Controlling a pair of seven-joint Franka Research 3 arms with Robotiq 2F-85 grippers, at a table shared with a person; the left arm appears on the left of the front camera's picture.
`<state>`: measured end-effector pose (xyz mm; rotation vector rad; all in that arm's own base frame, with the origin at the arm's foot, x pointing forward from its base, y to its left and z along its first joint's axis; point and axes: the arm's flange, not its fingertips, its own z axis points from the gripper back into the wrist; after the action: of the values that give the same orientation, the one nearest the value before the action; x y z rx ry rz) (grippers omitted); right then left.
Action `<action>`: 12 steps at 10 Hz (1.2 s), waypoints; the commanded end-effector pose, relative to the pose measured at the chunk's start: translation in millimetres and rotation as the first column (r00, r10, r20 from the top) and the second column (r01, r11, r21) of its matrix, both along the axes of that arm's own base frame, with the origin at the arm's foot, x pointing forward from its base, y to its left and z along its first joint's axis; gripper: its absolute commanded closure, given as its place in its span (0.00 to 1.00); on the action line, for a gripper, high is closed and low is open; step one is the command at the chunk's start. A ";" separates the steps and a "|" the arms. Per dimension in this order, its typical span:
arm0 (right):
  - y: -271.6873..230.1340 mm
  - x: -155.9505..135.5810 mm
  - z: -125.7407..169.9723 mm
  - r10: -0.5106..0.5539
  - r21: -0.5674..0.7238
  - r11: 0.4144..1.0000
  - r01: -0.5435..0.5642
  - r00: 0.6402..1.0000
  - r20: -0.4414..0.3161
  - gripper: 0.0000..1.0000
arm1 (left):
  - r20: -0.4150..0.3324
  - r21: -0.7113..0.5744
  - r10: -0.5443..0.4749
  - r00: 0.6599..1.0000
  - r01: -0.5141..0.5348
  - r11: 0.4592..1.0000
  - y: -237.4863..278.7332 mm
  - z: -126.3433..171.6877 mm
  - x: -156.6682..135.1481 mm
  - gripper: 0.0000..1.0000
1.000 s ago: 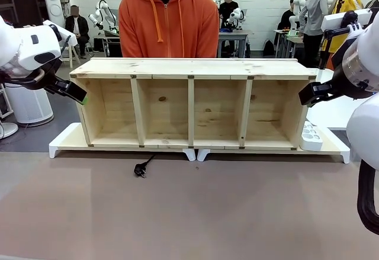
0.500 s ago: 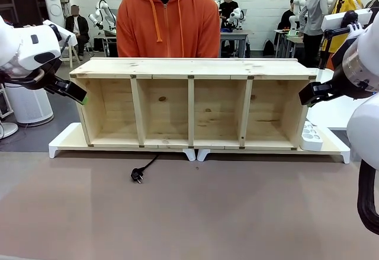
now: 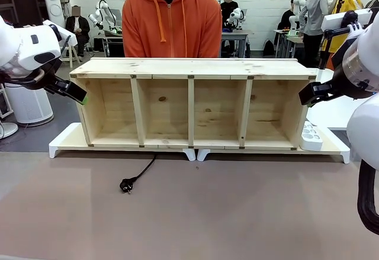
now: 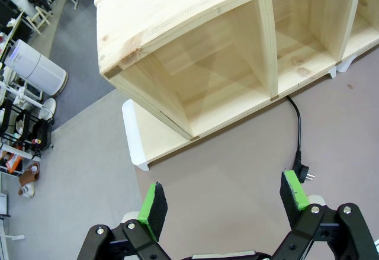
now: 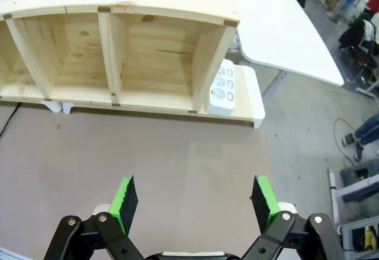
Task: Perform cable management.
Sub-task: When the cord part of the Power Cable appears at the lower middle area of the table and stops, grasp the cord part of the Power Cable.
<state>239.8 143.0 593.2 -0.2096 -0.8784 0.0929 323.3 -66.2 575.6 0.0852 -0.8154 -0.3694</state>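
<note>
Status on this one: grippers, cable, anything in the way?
Left gripper open, empty. Right gripper open, empty. Cable runs from under shelf onto table, plug end free. Person stands behind shelf.

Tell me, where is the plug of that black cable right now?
In the front view the plug lies on the brown table, left of centre, in front of the wooden shelf; its cable runs back under the shelf.
</note>
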 end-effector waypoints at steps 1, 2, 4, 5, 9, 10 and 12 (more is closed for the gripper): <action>-0.3 0.2 -0.1 0.008 -0.003 1.000 -0.008 1.000 -0.002 0.00 | -0.001 -0.002 -0.002 1.000 0.002 1.000 0.5 -0.1 0.2 0.00; -0.3 0.2 -0.1 0.008 -0.003 1.000 -0.008 1.000 -0.002 0.00 | -0.001 -0.002 -0.002 1.000 0.002 1.000 0.5 -0.1 0.2 0.00; -0.3 0.2 -0.1 0.008 -0.003 1.000 -0.008 1.000 -0.002 0.00 | -0.001 -0.002 -0.002 1.000 0.002 1.000 0.5 -0.1 0.2 0.00; -0.3 0.2 -0.1 0.008 -0.003 1.000 -0.008 1.000 -0.002 0.00 | -0.001 -0.002 -0.002 1.000 0.002 1.000 0.5 -0.1 0.2 0.00; -0.3 0.2 -0.1 0.008 -0.003 1.000 -0.008 1.000 -0.002 0.00 | -0.001 -0.002 -0.002 1.000 0.002 1.000 0.5 -0.1 0.2 0.00; -0.3 0.2 -0.1 0.008 -0.003 1.000 -0.008 1.000 -0.002 0.00 | -0.001 -0.002 -0.002 1.000 0.002 1.000 0.5 -0.1 0.2 0.00; 0.0 0.0 0.0 0.000 0.000 1.000 0.000 1.000 0.000 0.00 | -0.001 -0.002 -0.002 1.000 0.002 1.000 0.5 -0.1 0.2 0.00</action>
<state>239.8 143.0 593.2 -0.2096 -0.8785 0.0930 323.3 -66.2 575.6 0.0852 -0.8153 -0.3694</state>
